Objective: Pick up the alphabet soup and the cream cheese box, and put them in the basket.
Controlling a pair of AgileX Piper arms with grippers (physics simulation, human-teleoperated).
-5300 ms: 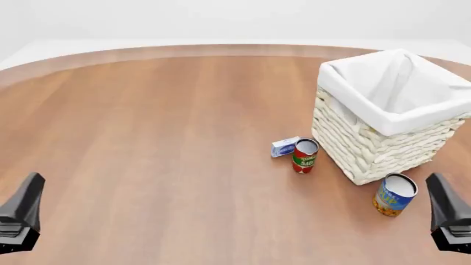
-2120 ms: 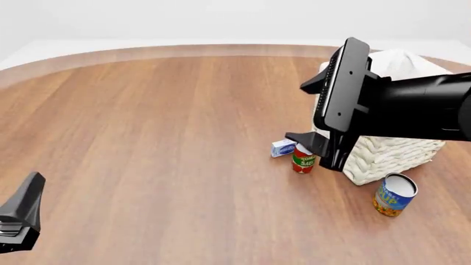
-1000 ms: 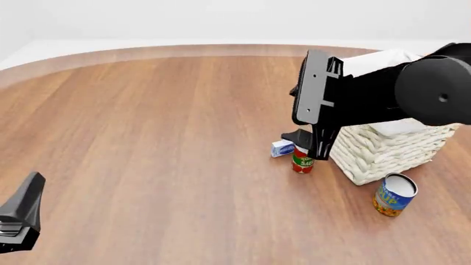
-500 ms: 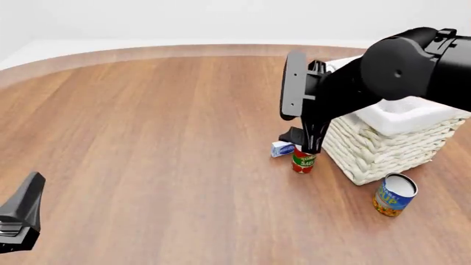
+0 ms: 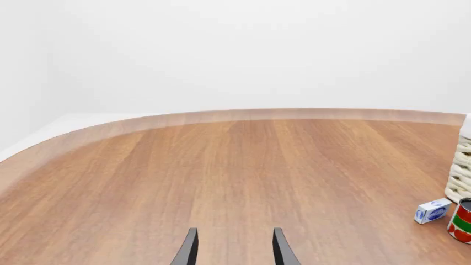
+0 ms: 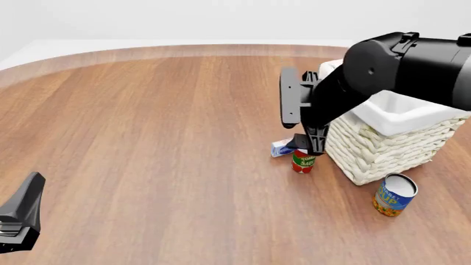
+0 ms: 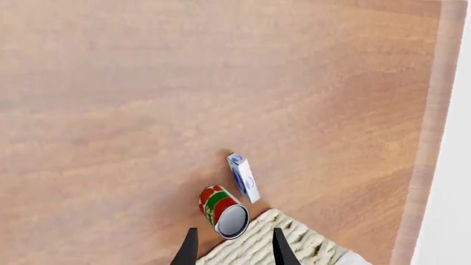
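The alphabet soup (image 6: 394, 194) stands on the table in front of the basket's (image 6: 383, 149) near corner, with no gripper near it. The cream cheese box (image 6: 281, 148) lies left of the basket, beside a red can (image 6: 303, 161). My right gripper (image 6: 308, 144) hangs open just above the red can and the box, its arm crossing in front of the basket. The right wrist view looks down on the cream cheese box (image 7: 244, 177), the red can (image 7: 223, 211) and the basket's wicker wall (image 7: 272, 243) beyond the open fingers (image 7: 189, 248). My left gripper (image 6: 19, 221) rests open at the near left.
In the left wrist view the cream cheese box (image 5: 432, 211), the red can (image 5: 461, 221) and the basket's edge (image 5: 462, 176) show at the right edge. The brown wooden table (image 6: 147, 138) has a curved far edge.
My right arm has swung in from the right and come down, bringing its gripper low over the red can and the box. The left gripper and all objects have stayed put.
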